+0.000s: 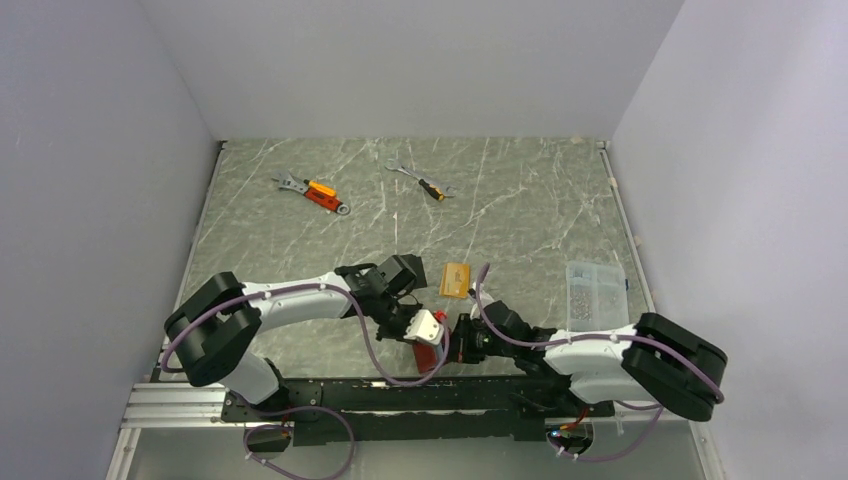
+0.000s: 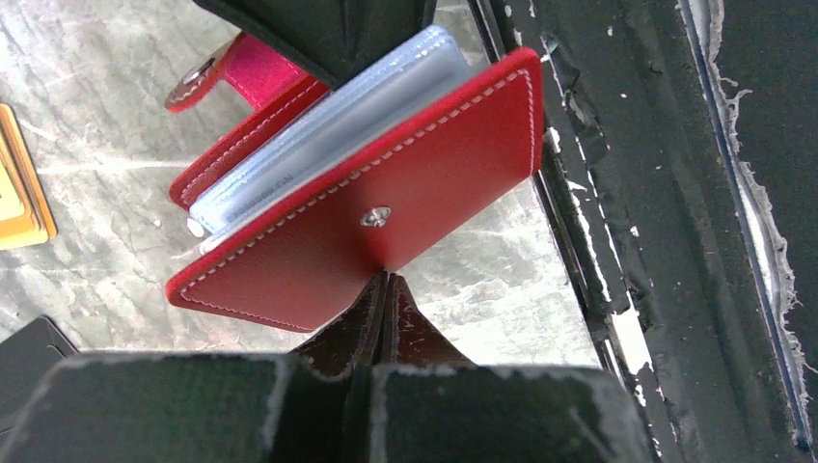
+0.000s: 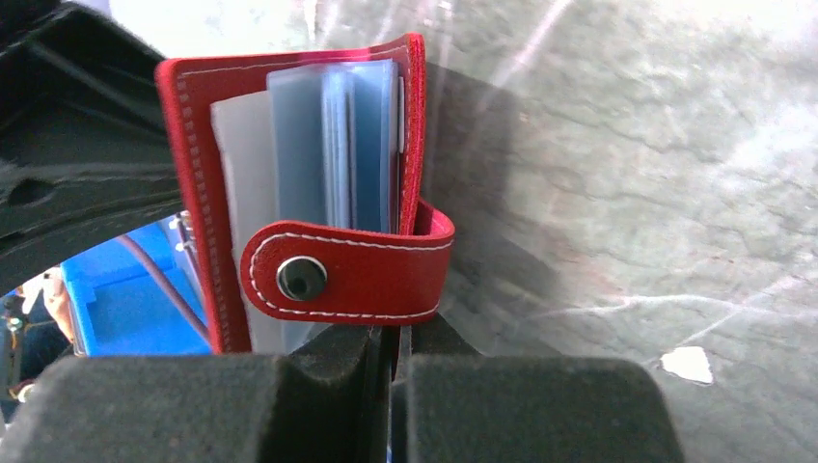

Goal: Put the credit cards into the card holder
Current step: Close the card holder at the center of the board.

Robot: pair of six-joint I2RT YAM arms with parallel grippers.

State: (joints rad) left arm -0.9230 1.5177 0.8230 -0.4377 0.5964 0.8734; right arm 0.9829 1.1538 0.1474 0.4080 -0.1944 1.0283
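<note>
Both grippers hold the red card holder (image 1: 431, 356) off the table near its front edge. It is spread open, showing pale blue pockets (image 3: 333, 145). My left gripper (image 2: 388, 280) is shut on the edge of one cover (image 2: 405, 183), just below its snap stud. From the other side, my right gripper (image 3: 397, 333) is shut on the other cover, beneath the snap tab (image 3: 367, 275). An orange-gold credit card (image 1: 456, 279) lies flat just beyond the grippers and also shows at the left edge as the orange card (image 2: 17, 188). A black card (image 2: 27, 352) lies at the lower left.
Two orange-handled wrenches (image 1: 312, 192) (image 1: 425, 184) lie far back on the marble table. A clear plastic box (image 1: 597, 295) stands at the right. The black base rail (image 1: 400, 395) runs just in front of the card holder along the near edge.
</note>
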